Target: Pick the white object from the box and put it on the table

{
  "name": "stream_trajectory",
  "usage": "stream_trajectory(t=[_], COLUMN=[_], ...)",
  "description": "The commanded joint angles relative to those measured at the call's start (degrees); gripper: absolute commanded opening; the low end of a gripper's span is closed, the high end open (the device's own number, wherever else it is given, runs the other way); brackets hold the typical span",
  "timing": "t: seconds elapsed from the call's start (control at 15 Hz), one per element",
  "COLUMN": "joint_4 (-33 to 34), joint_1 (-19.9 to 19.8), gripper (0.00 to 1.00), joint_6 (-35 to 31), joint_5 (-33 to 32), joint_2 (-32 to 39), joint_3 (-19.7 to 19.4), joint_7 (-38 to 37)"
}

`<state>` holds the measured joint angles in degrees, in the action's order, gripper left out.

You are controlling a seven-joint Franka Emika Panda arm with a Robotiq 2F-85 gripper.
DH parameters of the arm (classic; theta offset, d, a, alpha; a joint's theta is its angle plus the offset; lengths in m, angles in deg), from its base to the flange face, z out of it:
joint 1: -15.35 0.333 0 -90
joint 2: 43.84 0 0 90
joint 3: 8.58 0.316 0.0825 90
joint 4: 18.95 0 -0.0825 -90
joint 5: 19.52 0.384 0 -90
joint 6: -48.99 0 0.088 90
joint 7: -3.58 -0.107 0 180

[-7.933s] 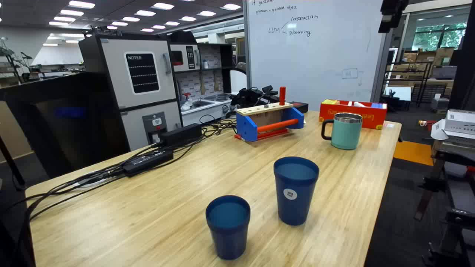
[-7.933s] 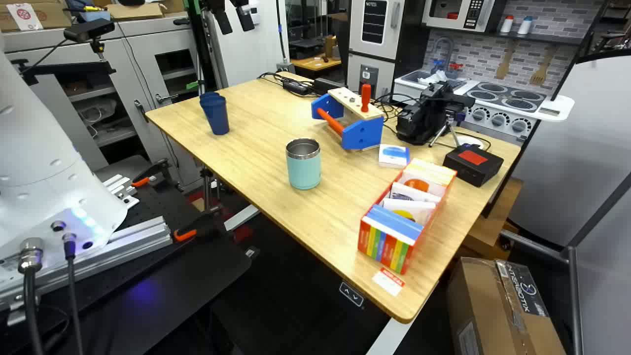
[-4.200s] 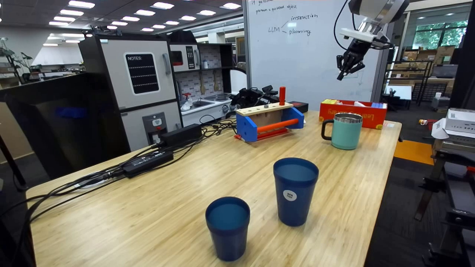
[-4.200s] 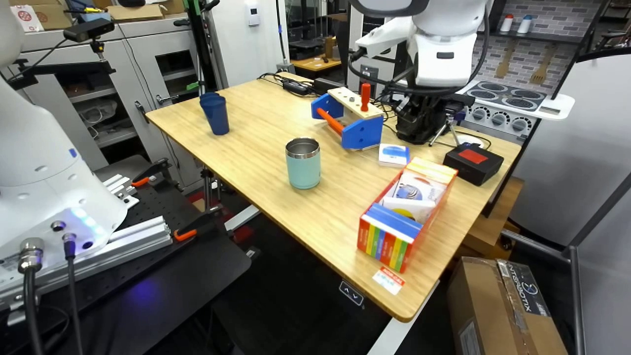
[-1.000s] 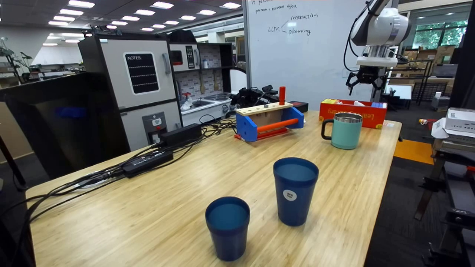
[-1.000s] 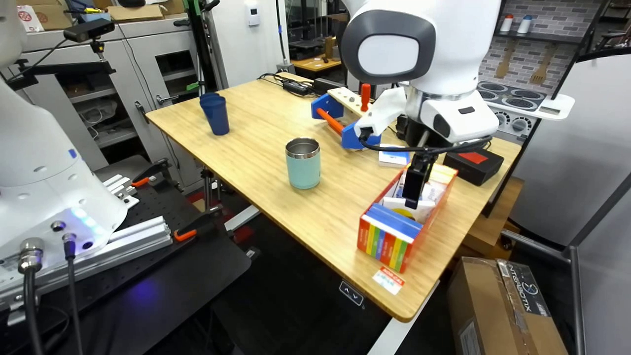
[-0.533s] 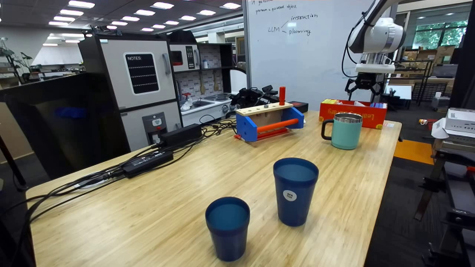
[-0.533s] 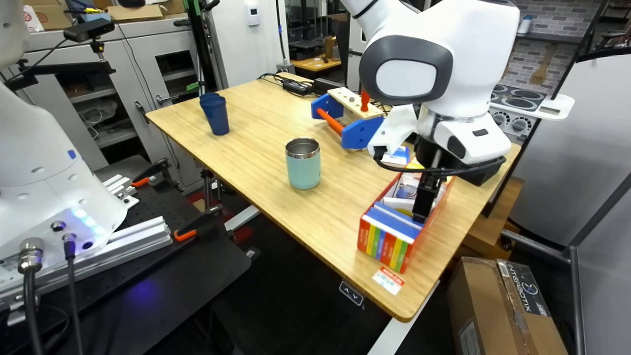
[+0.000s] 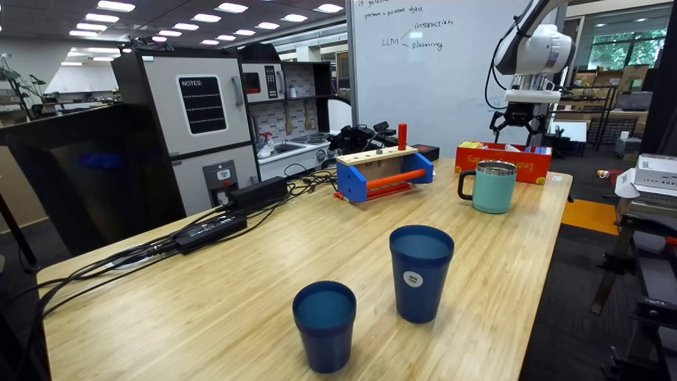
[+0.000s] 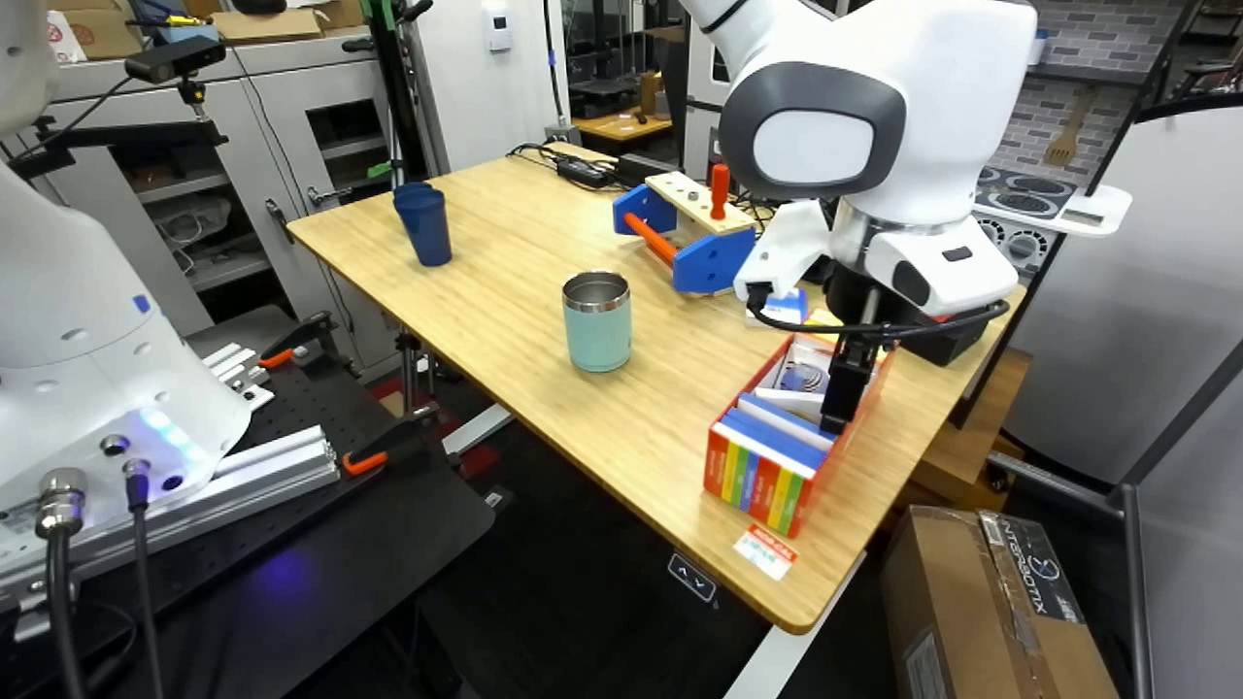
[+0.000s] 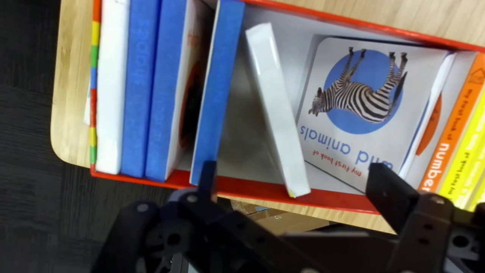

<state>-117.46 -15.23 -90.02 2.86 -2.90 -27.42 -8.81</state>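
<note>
Reaching for the white book [image 11: 280, 113] seems the current step: it leans inside the red box [image 11: 333, 198], near a corner of the worktop [image 10: 524, 252]. Wide, empty jaws hang above; next, likely, lower them astride it and close.

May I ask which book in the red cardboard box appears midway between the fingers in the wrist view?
The slim white book, blank edge up; blue-spined books stand to one side, the zebra-covered book opposite.

bright ceiling lights [image 9: 116, 6], sheen on table [image 9: 275, 256], wrist-view gripper [image 11: 292, 171] blurred
</note>
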Motion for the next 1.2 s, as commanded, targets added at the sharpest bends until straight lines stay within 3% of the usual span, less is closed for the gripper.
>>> stream_trajectory(t=[0.0, 0.47, 0.53, 0.6, 0.8, 1.13], joint_4=[0.81, 0.87, 0.95, 1.07, 1.07, 1.32], joint_1=[-0.31, 0.26, 0.35, 0.40, 0.37, -0.53], gripper=[1.00, 1.00, 0.75, 0.72, 0.51, 0.35], joint_6=[1.31, 0.87, 1.03, 1.18, 1.37, 1.80], joint_5=[-1.88, -1.96, -1.96, -1.94, -1.95, -1.72], joint_2=[-0.33, -0.56, -0.54, -0.44, -0.36, 0.78], joint_3=[-0.12, 0.33, 0.42, 0.47, 0.41, 0.24], joint_7=[-0.50, -0.46, -0.49, -0.62, -0.70, -0.83])
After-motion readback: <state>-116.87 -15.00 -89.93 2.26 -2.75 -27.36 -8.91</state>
